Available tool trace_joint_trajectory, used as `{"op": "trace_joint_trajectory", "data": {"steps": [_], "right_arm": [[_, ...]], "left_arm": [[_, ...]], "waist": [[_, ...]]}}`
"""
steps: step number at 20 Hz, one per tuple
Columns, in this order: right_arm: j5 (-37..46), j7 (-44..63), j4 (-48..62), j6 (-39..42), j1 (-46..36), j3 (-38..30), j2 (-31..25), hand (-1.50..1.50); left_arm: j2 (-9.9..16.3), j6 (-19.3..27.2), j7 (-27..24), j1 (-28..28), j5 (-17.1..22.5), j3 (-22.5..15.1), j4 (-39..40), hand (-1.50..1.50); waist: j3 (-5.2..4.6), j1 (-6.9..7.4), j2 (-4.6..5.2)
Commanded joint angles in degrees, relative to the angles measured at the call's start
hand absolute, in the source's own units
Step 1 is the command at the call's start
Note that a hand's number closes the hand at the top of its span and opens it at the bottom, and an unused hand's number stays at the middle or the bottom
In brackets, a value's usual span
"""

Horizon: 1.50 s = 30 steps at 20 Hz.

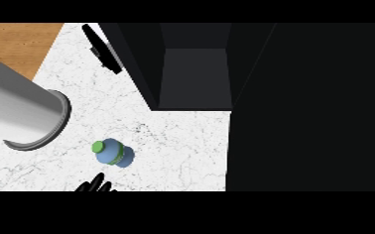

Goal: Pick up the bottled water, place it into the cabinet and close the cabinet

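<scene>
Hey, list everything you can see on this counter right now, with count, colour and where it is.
bottle: one, blue with green cap, on the counter at lower left
cabinet: one, black, open, top centre, running down the right side
cabinet door: one, black, swung open at upper left
cylinder: one, grey metal, left edge
counter: one, white marble
wood surface: one, brown, top left corner
left hand: one, black, only fingertips at the lower edge, just below the bottle

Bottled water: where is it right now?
In the head view the bottled water stands on the white counter, lower left, just above a black hand and right of the grey cylinder.
</scene>
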Motion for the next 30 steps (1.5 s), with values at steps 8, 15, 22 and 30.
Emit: {"op": "trace_joint_trajectory", "data": {"steps": [8,15,22,30], "right_arm": [[-8.0,2.6,-9.5,1.2,5.9,-1.0,0.6,-1.50],[-11.1,2.6,-12.2,2.6,7.7,-3.2,-0.3,-1.50],[-12.3,-0.3,-12.2,6.7,13.2,-4.9,-0.7,-1.50],[-13.0,-0.2,-11.0,6.3,10.8,-4.9,-0.1,-1.50]], "left_arm": [[1.7,1.0,-3.8,7.0,2.9,5.0,-12.2,-1.50],[0.9,2.8,-4.1,4.7,3.3,9.8,-7.6,-1.50],[3.9,-1.9,-7.2,-0.1,7.1,20.8,5.0,-1.50],[4.4,-1.9,-7.4,-11.6,2.5,22.2,15.8,-1.50]], "waist": [[-0.07,-0.09,-0.03],[-0.08,-0.87,0.37],[-0.14,-1.53,0.43],[-0.15,-1.68,0.76]]}}
